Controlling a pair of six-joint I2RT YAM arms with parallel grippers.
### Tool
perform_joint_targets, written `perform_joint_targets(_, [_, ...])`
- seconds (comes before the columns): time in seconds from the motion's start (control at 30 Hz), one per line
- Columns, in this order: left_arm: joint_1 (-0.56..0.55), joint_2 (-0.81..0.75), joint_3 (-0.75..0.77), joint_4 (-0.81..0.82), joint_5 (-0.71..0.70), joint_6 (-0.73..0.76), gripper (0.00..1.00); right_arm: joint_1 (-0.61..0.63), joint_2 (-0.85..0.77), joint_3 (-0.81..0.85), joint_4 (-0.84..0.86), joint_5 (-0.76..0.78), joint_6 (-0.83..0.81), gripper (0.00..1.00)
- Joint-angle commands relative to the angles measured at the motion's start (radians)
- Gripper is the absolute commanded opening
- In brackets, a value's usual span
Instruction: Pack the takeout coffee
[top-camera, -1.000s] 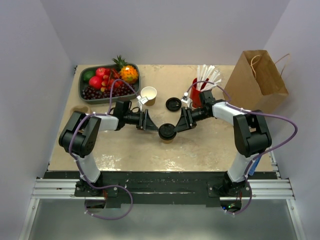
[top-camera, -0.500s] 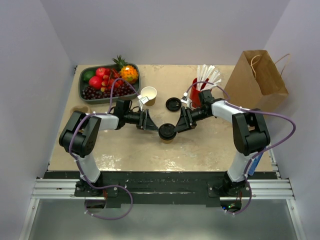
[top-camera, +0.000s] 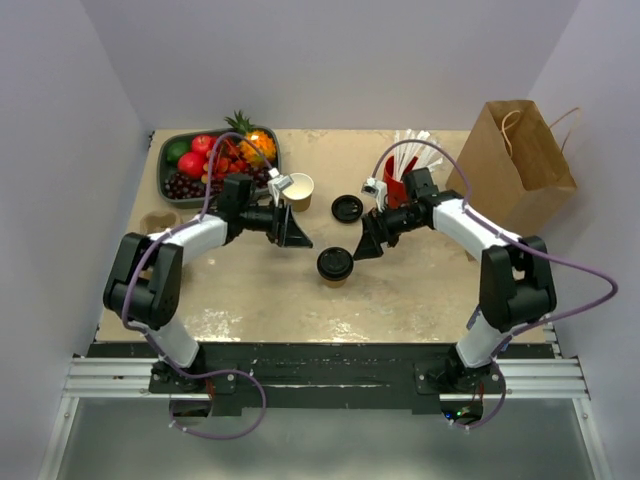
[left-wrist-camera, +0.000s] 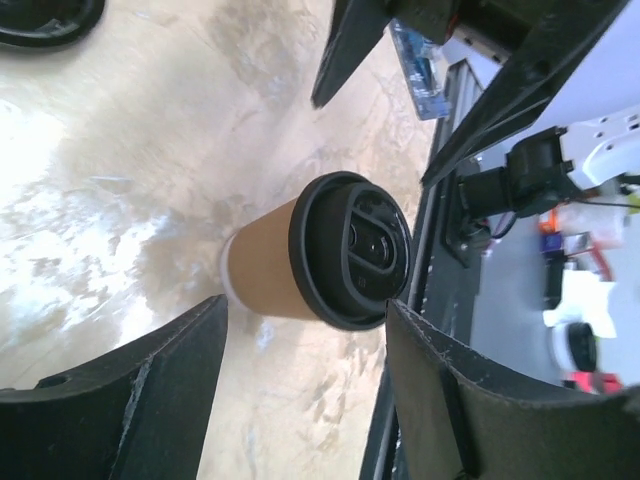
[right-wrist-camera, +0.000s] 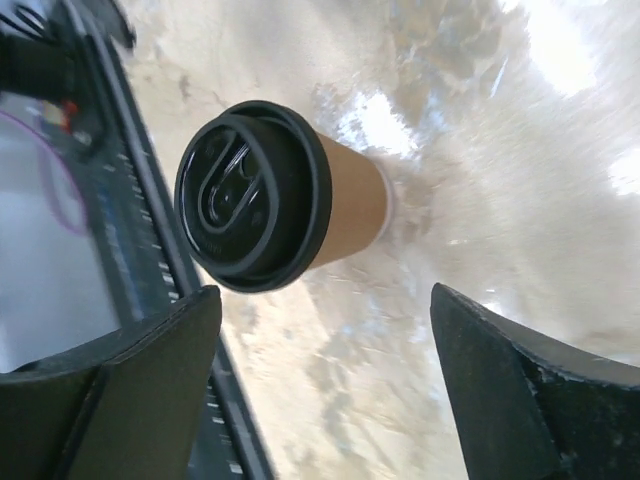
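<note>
Beige table (top-camera: 250, 300) is sitting btwn pale walls, w/ the coffee (top-camera: 335, 265) standing upright near its middle, in front of both arms. Coffee is showing a round black lid w/ a raised oval sip tab. Wrist cams are showing a tan-brown wall under it & a pale strip at the foot.

L gripper (top-camera: 299, 233) is hanging open just up-left of the coffee & R gripper (top-camera: 362, 246) is hanging open just up-right. Neither is touching it, and nothing is being held.

Vs 1 s ago: both grippers are now sitting back from the lid they were flanking closely, further up-table. R jaws are standing clearly wider, L a bit wider. Coffee is keeping the same spot.

From above, the lid is hiding nearly all of the wall. Wrist cams are cutting the fingers off at the frame edge. R wrist view is blurring the table, so the foot strip's colour is hard to call.
</note>
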Motion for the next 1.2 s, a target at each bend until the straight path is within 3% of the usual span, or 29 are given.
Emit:
perform_joint_targets(0.0, [0.054, -0.115, 0.052, -0.254, -0.027, 0.232, 0.68, 0.017, -0.097, 0.001, -0.077, 0.055, -0.346, 0.91])
perform_joint_targets(0.03, [0.064, -0.128, 0.050, -0.277, -0.048, 0.269, 0.68, 0.031, -0.105, 0.000, -0.108, 0.066, -0.411, 0.99])
perform_joint_targets(0.1, [0.098, -0.159, 0.047, -0.333, -0.067, 0.321, 0.68, 0.091, -0.114, -0.031, -0.152, 0.145, -0.557, 0.99])
perform_joint_targets(0.27, [0.180, -0.218, 0.030, -0.339, -0.102, 0.332, 0.67, 0.194, -0.114, -0.097, -0.076, 0.264, -0.607, 0.99])
perform_joint_targets(0.57, [0.296, -0.304, 0.024, -0.307, -0.108, 0.318, 0.67, 0.286, -0.006, -0.045, 0.076, 0.265, -0.481, 0.99])
perform_joint_targets(0.7, [0.354, -0.344, 0.033, -0.319, -0.101, 0.317, 0.66, 0.327, 0.048, -0.022, 0.238, 0.340, -0.290, 0.96])
perform_joint_targets(0.77, [0.367, -0.375, 0.039, -0.343, -0.096, 0.323, 0.66, 0.333, 0.094, 0.001, 0.313, 0.360, -0.184, 0.90])
perform_joint_targets(0.9, [0.394, -0.432, 0.056, -0.377, -0.095, 0.335, 0.66, 0.347, 0.195, 0.110, 0.380, 0.390, -0.084, 0.81])
perform_joint_targets(1.17, [0.410, -0.530, 0.075, -0.455, -0.101, 0.334, 0.66, 0.413, 0.457, 0.409, 0.410, 0.391, -0.002, 0.79])
